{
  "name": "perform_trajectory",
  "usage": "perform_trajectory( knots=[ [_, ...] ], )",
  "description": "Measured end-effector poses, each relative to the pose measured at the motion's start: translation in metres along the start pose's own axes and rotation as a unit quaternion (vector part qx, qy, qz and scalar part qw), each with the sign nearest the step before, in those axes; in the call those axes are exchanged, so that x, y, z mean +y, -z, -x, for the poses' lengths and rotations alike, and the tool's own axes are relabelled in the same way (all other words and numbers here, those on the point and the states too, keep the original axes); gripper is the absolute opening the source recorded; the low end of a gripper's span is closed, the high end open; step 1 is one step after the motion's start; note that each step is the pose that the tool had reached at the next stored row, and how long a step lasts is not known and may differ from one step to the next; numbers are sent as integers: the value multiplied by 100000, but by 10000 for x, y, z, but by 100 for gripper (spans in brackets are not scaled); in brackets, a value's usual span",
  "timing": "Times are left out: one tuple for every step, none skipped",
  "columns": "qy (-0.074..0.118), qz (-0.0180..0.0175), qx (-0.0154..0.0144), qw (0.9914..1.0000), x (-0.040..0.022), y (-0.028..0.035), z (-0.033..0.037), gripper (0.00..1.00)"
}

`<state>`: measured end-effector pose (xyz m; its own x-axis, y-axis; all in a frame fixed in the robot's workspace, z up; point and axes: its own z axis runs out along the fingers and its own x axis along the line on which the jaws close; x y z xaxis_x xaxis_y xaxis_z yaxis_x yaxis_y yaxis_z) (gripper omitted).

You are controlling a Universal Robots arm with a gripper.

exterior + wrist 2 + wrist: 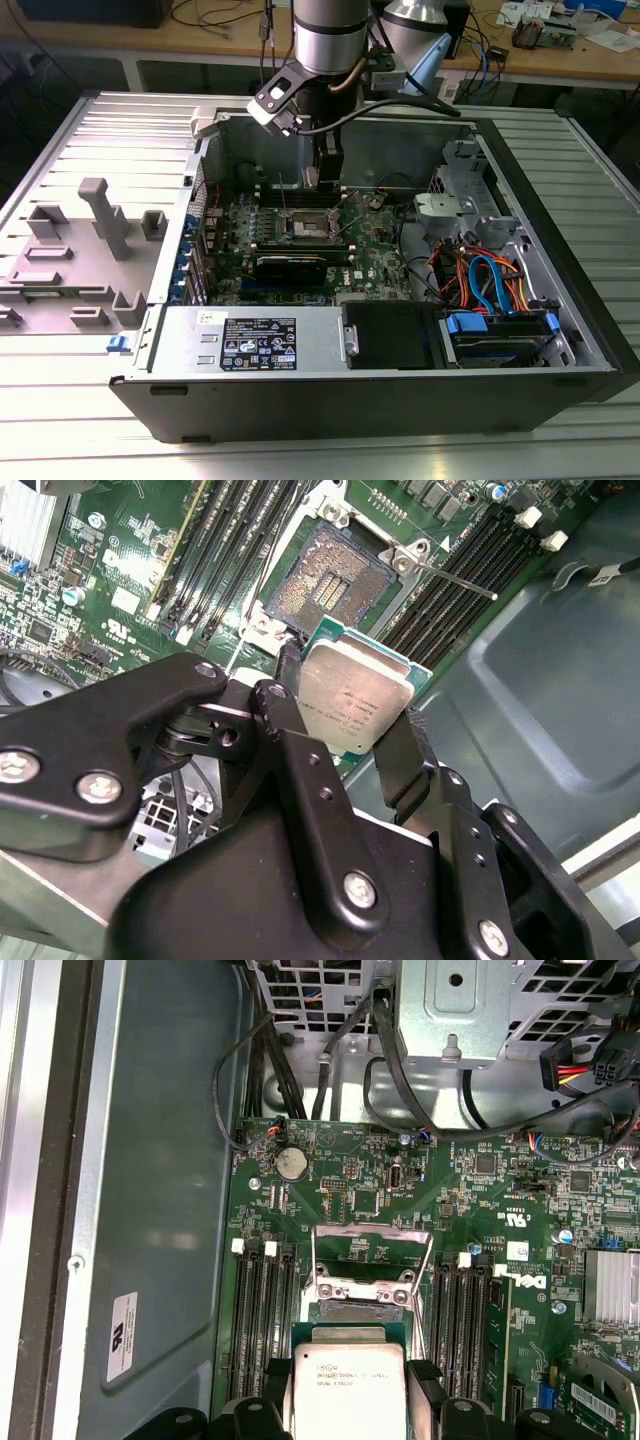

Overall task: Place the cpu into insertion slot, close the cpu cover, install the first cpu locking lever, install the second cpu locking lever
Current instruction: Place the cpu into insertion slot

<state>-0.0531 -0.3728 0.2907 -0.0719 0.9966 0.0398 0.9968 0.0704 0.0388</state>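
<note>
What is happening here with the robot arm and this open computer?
The gripper on the arm is shut on the cpu, gripping it by two opposite edges just above the motherboard inside the open computer case. The insertion slot is bare, with its contacts showing, and the cpu cover is swung open. The cpu is not yet seated in the slot, and nothing has been closed or locked.

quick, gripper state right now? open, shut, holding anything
Gripper: shut on the cpu, held by its edges near the empty insertion slot.
</note>
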Motion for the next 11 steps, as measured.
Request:
perform_trajectory(
  knots=[
    [0,2,-1,100000,-1,-1,0,54],
    [-236,20,8,100000,-2,-10,0,54],
    [-2511,96,-102,99968,-6,-39,1,54],
    [-2589,96,-110,99966,-7,-39,2,54],
    [-2593,99,-110,99966,-7,-39,2,54],
    [-2604,104,-103,99966,-7,-47,1,54],
    [-2603,102,-103,99966,-8,-69,2,54],
    [-2601,104,-98,99966,-8,-71,2,54],
    [-2604,104,-102,99966,-8,-73,3,54],
    [-2603,105,-100,99966,-8,-76,3,54],
    [-2605,100,-106,99966,-8,-77,3,54]
  ],
)
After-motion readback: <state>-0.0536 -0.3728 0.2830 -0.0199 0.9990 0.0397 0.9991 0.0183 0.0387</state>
